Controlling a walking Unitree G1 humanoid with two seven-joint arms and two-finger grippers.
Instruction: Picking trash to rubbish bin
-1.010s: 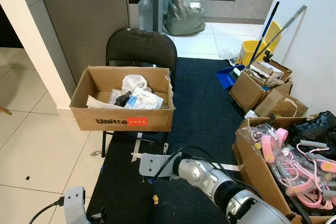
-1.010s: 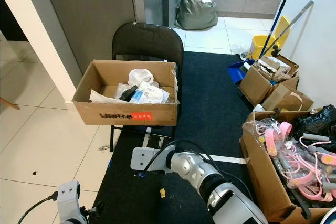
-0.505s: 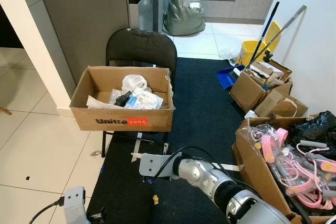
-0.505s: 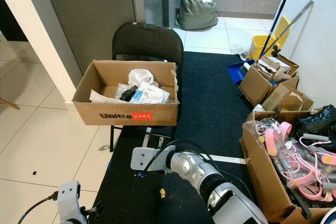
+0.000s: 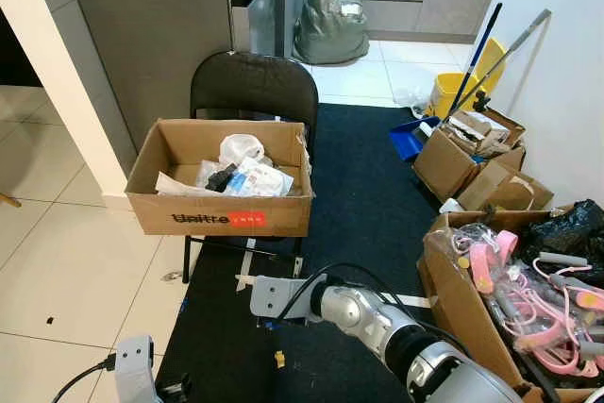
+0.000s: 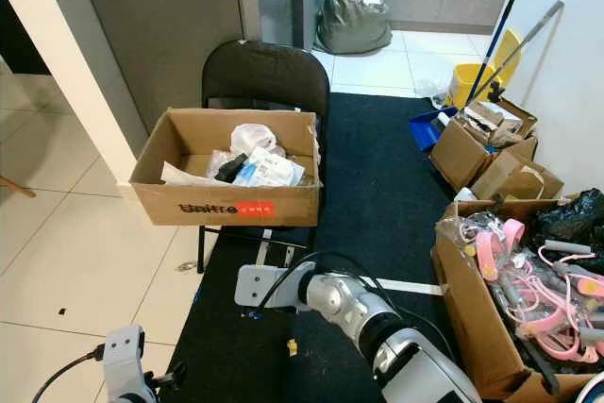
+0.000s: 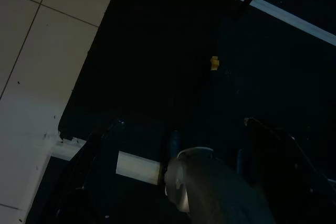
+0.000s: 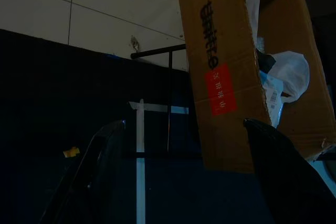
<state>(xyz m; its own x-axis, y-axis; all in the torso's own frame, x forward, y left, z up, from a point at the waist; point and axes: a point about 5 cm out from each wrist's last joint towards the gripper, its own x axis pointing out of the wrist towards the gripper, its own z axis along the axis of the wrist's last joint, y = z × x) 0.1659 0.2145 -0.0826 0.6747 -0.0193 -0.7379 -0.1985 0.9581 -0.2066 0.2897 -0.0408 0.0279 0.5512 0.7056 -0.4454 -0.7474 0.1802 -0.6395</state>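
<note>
Dark carpet [image 5: 368, 195]; cardboard box [image 5: 222, 217] on black chair [image 5: 255, 87]; tiled floor [image 5: 75, 261].

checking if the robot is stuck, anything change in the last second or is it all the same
Nothing visibly changed. The right hand hangs low over the dark rug in front of the cardboard box on the chair, its fingers apart and holding nothing. The small yellow scrap lies in the same spot on the rug. The left arm hangs idle.
</note>
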